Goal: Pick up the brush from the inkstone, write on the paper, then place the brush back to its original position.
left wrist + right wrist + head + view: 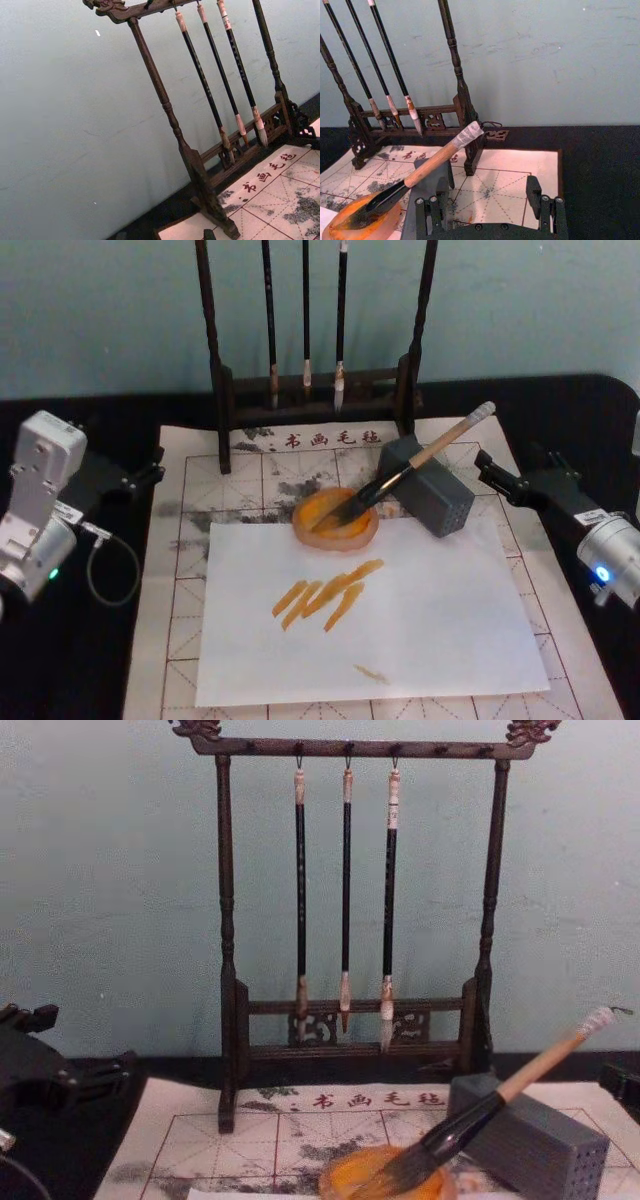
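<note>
A white sheet (400, 610) streaked with orange strokes lies nearest, over the red-gridded paper (180, 610). Behind it the brush (415, 462) rests untouched, bristles in the orange inkstone (335, 522), handle slanting up and rightward across a grey block (432, 498). The right gripper (490, 210) waits alongside, fingers apart; the left gripper (150, 472), parked, is open too.

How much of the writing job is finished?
It may be finished, or not begun. Orange strokes mark the white sheet on the paper, and the brush rests with bristles in the inkstone. Both the left gripper and right gripper sit off to the sides, holding nothing.
</note>
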Controlling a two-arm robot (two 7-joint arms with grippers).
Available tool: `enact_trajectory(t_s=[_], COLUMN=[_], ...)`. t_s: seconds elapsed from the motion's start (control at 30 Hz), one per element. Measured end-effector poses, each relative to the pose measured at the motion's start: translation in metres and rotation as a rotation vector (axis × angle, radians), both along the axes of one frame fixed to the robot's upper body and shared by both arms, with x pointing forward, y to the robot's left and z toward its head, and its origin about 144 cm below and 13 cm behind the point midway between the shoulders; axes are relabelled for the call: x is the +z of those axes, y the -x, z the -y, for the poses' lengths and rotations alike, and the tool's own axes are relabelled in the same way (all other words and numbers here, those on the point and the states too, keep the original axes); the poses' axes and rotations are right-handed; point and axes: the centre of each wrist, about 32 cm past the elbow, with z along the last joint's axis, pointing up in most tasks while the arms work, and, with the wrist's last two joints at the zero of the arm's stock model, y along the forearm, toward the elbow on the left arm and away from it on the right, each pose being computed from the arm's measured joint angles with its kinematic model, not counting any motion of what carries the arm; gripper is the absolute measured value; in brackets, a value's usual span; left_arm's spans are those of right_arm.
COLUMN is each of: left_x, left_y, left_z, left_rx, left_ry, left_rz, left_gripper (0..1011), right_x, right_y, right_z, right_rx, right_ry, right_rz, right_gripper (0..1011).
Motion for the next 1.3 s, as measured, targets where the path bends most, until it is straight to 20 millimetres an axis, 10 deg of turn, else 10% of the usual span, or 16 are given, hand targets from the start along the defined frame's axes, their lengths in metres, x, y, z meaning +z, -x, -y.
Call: enact_trajectory(t_s=[1.3], left_x=[0.0], left_y=[0.0], left_z=[0.0], left_rx=[0.0], left_ry=[0.0], left_rz=[0.0], left_gripper=[1001], right_x=[0.0005], right_y=[0.0003], right_z=[0.0012], right_rx=[0.007], right_ry=[-0.001], right_rz=[-0.002], right_gripper=[1000])
